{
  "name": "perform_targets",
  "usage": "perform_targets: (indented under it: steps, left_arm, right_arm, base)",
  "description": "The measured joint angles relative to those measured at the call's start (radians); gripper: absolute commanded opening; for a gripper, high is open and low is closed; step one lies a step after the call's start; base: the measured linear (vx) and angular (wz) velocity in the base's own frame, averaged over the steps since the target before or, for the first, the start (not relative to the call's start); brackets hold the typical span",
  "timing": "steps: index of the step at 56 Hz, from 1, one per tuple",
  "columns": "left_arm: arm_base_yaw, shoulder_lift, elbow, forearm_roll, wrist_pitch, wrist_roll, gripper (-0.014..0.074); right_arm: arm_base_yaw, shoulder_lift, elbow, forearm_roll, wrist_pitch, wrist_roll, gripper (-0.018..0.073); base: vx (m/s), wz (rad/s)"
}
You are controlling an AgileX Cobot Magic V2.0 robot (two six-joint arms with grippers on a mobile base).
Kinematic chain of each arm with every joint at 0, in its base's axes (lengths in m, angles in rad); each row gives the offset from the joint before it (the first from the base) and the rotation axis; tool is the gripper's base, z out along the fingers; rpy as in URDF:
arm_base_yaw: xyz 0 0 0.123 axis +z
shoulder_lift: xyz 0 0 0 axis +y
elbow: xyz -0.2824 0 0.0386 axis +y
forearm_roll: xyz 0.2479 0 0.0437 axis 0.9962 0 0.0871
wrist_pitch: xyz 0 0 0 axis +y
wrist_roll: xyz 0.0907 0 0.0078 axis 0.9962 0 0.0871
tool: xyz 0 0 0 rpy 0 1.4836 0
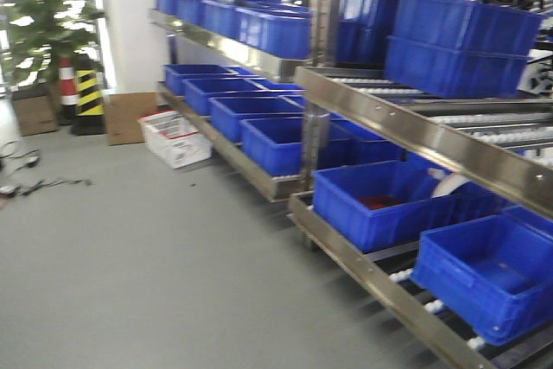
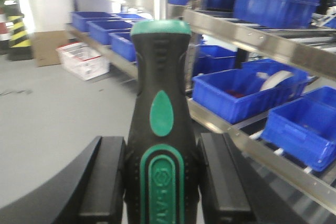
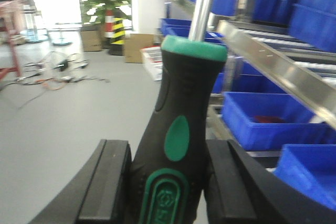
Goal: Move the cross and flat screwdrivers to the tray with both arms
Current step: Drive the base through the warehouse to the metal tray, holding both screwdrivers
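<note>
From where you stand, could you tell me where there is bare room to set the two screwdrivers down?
The grey floor is bare between the cables and the rack, in front of the white crate. The rack itself is crowded with blue bins; the nearest bin looks empty inside.

Black-green left screwdriver (image 2: 160, 129) and right screwdriver (image 3: 178, 140), both held

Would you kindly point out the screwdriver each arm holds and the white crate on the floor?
left-arm screwdriver (image 2: 161, 113), left wrist view, green oval on the handle.
right-arm screwdriver (image 3: 177, 138), right wrist view, green oval on the handle.
white crate (image 1: 190, 153), exterior front view, its near wall.
</note>
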State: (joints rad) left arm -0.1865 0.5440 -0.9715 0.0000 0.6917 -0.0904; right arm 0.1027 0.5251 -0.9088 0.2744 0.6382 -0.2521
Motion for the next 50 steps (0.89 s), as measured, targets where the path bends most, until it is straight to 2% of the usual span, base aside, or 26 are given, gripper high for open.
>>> perform_targets:
  steps: [26,50]
  left_arm:
    - [0.000,0.000,0.000,0.000,0.000,0.000,0.0000]
    - [0.000,0.001,0.000,0.000,0.000,0.000,0.0000]
  right_arm:
    - [0.000,0.000,0.000,0.000,-0.001,0.000,-0.0008]
    - [0.000,0.000,0.000,0.000,-0.001,0.000,-0.0008]
  base:
    - [0.51,-0.69]
    - [0.38,-0.78]
